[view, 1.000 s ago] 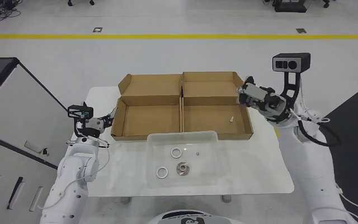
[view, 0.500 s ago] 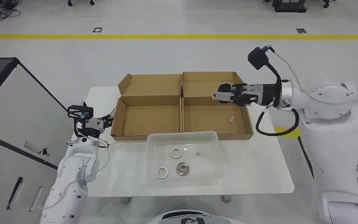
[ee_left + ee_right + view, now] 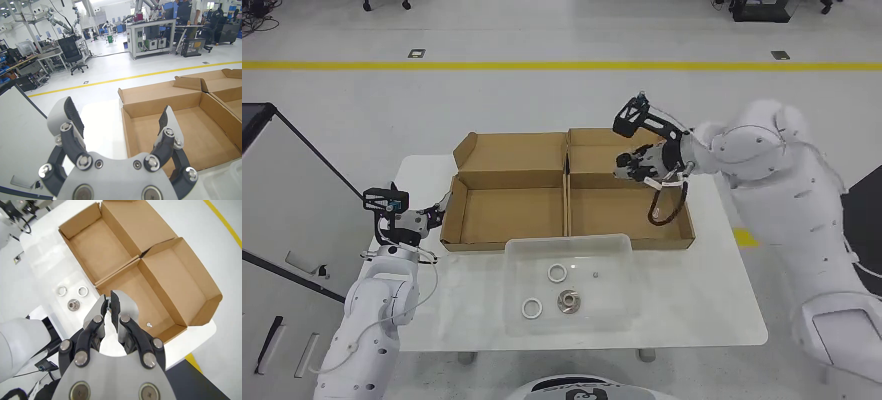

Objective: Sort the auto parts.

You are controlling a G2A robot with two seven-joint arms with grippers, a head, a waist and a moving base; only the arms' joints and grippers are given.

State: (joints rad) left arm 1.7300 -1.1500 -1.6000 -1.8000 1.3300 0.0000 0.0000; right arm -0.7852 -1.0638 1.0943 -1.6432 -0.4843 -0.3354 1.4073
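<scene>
near edge of worktop [image 3: 702,290]: clear tray [image 3: 514,285] holding two rings [image 3: 556,271] and a flanged hub [image 3: 567,299], none touching. At the worktop's left side, left hand [image 3: 117,104] is held up, just beside the left box [image 3: 507,215] outer wall, fingers spread wide, nothing in them. Behind the tray: two open cardboard boxes side by side, walls touching. right box [image 3: 607,215] has one screw [image 3: 149,324] lying on its floor, toward the outer side. right hand [image 3: 108,297] is up above the right box, pinched tight on a bolt [image 3: 107,305], threads between the pads.
</scene>
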